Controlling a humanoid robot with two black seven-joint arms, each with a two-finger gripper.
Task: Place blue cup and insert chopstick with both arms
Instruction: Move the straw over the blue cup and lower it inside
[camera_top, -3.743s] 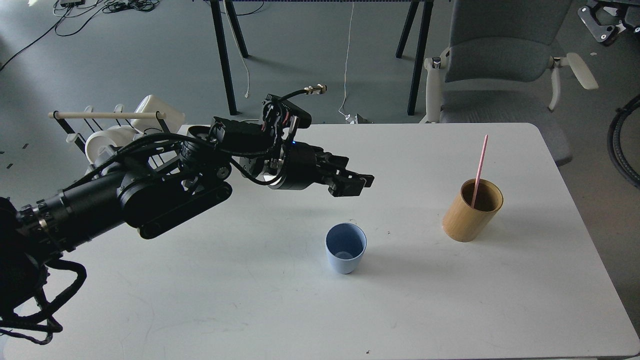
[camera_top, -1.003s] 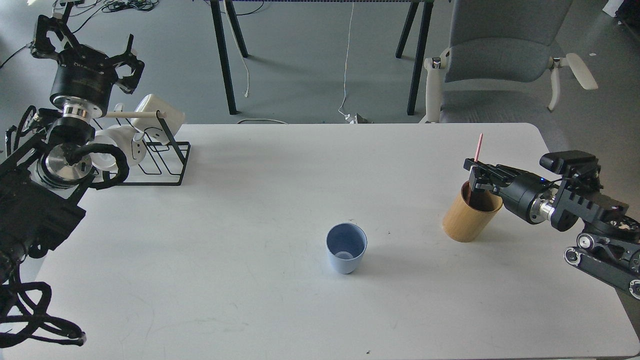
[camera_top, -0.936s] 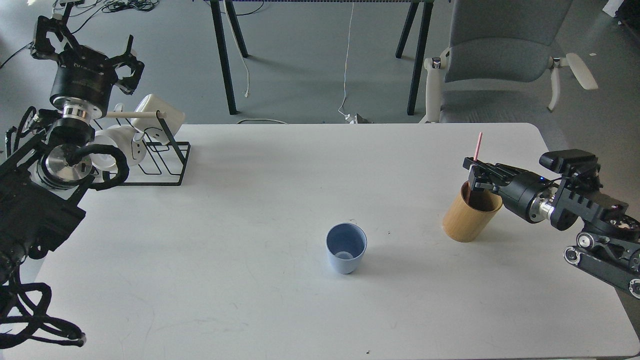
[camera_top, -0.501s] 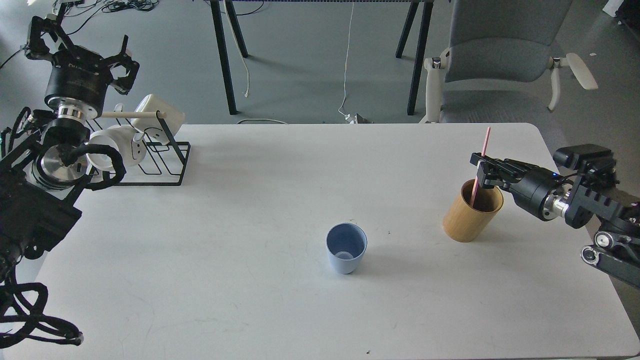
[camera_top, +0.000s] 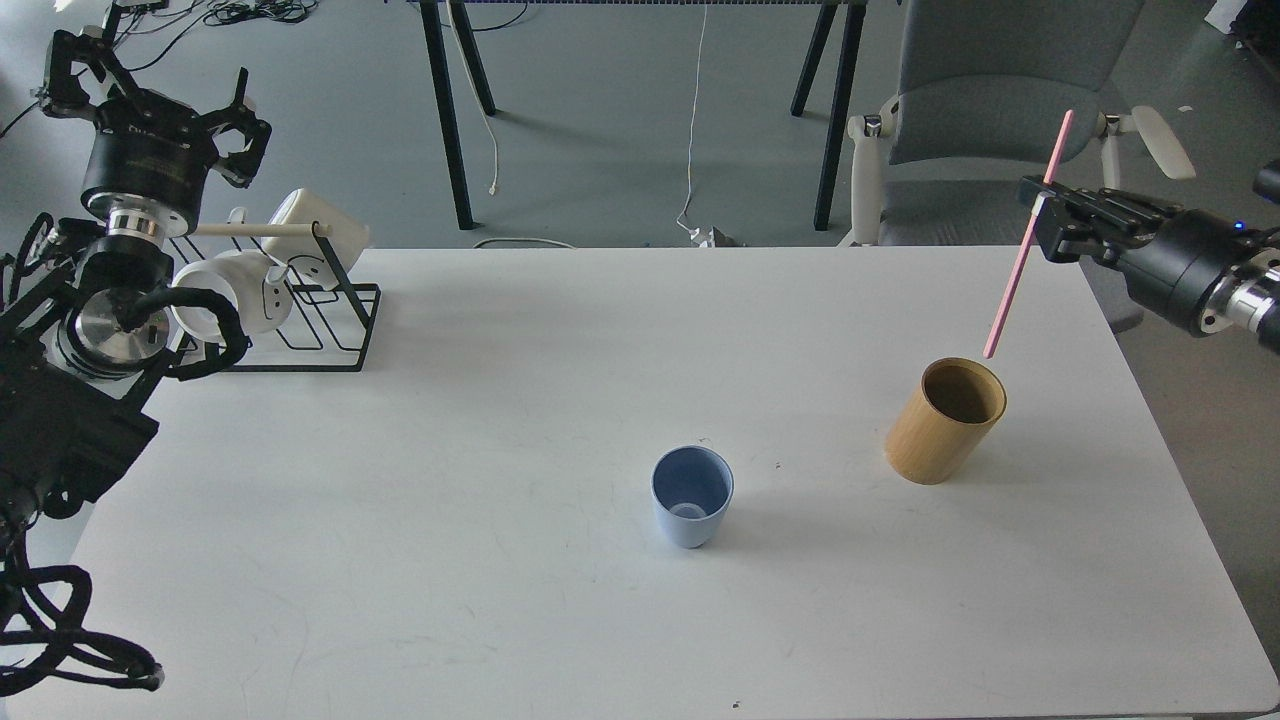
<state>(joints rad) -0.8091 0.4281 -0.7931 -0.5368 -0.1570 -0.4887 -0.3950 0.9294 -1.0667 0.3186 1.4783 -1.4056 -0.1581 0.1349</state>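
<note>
Carrying the chopstick (camera_top: 1020, 248) pinched in the right gripper (camera_top: 1040, 212); next, lower it into the blue cup (camera_top: 692, 497). Left gripper (camera_top: 150, 95) spread wide.

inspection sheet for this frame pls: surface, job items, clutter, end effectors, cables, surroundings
Surface: white table, a few small dark specks, otherwise bare.
Job's things: blue cup upright and empty near table centre; pink chopstick in the air, tilted, lower tip just above the wooden cylinder.
Clutter: black wire rack with white mugs at the far left corner.
End effectors: right end effector shut on the chopstick; left end effector open, raised beyond the rack, holding nothing.
Cables: black loops on the left arm; loose leads on the floor.
Surroundings: grey office chair, black table legs behind.
</note>
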